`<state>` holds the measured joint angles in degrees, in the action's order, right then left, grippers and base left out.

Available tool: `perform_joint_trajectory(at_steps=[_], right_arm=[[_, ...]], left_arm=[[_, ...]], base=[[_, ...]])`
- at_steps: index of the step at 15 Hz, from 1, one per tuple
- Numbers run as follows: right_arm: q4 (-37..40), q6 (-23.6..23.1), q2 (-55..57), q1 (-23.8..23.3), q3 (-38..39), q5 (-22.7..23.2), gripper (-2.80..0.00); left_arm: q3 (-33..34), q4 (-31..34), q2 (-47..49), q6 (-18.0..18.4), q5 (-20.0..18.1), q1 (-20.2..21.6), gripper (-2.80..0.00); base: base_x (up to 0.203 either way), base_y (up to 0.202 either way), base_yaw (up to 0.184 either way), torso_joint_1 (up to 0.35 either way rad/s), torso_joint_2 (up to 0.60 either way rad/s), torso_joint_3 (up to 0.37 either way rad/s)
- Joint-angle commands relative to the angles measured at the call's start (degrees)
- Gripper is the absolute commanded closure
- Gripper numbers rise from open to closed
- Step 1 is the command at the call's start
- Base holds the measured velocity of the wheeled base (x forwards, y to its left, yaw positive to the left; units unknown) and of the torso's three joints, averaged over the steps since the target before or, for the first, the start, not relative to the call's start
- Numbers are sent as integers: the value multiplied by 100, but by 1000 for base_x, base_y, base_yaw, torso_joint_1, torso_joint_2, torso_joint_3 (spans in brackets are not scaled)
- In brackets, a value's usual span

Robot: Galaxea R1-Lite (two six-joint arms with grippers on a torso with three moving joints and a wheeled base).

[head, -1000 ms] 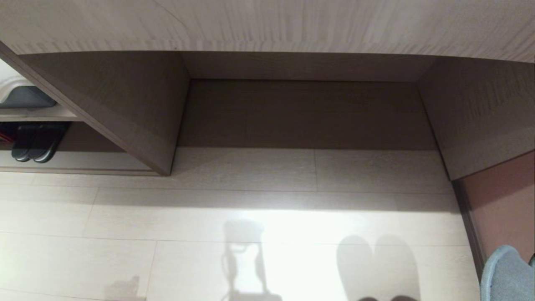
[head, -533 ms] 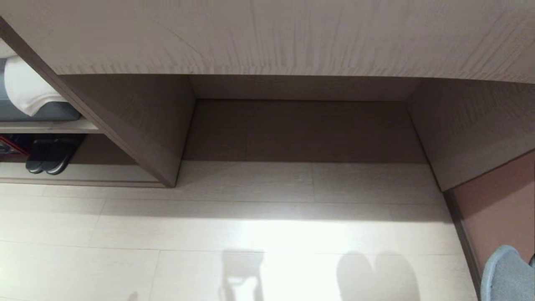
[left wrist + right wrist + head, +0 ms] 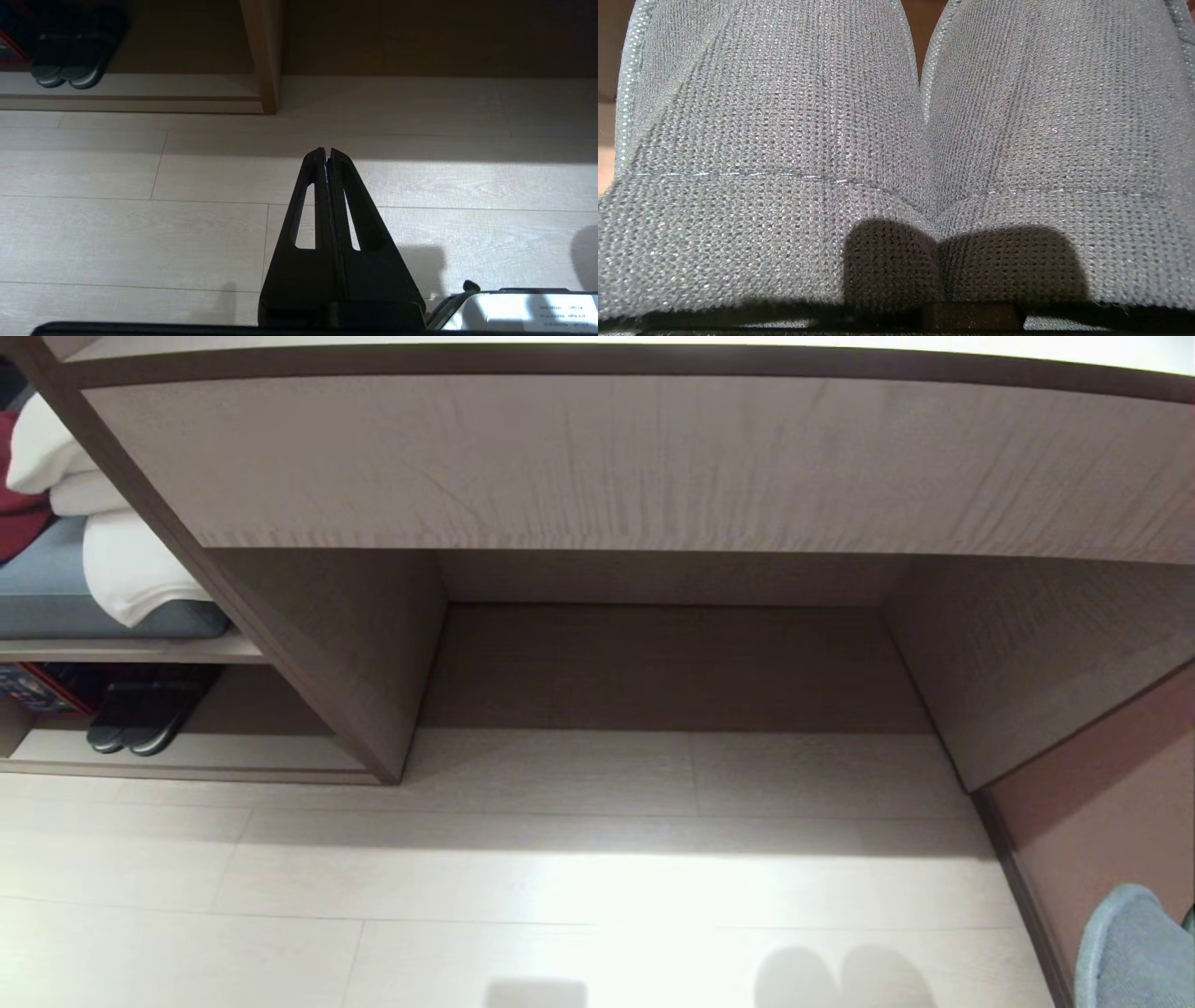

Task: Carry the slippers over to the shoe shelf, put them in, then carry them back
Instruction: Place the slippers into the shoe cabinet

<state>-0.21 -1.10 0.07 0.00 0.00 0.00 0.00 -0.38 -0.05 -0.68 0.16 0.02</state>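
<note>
- Nearest to me, my right hand (image 3: 938, 298) is clenched on the slippers (image 3: 896, 140); their grey-blue knit fills the right wrist view, the two lying side by side and touching along the middle. In the head view only one rounded end of them shows, at the near right corner.
- My left hand (image 3: 328, 151) hangs over the floor with its two dark fingers (image 3: 317, 210) pressed together, clenched on nothing.
- The floor (image 3: 560, 887) is pale wood-look plank, brightly lit in a band across the near part. Two rounded shadows and a squarish one fall on it at the near edge.
- On the right, a reddish-brown wall panel (image 3: 1111, 831) with a dark skirting runs away from me.
- Further off stands the counter (image 3: 653, 467), a long pale wood-grain front with a deep, shadowed recess below it, closed by side panels left and right.
- Far left, past the counter's left side panel, is the shoe shelf (image 3: 187, 765). A black pair (image 3: 140, 733) of slippers with whitish sole edges stands on its lowest board, beside something red.
- On the board above lie white folded cloths (image 3: 131, 569) on a grey-blue pad (image 3: 56, 597).
</note>
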Motion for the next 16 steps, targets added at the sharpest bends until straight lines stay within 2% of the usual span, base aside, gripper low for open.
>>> perform_joint_trajectory(at_steps=[1, 16], right_arm=[[-5, -5, 10, 0, 9, 0, 0], [-5, -5, 10, 0, 9, 0, 0]], left_arm=[[0, -6, 5, -2, 2, -2, 0], [0, -6, 5, -21, 9, 3, 0]], base=[[0, 0, 0, 10, -1, 207], [0, 0, 0, 3, 1, 203]])
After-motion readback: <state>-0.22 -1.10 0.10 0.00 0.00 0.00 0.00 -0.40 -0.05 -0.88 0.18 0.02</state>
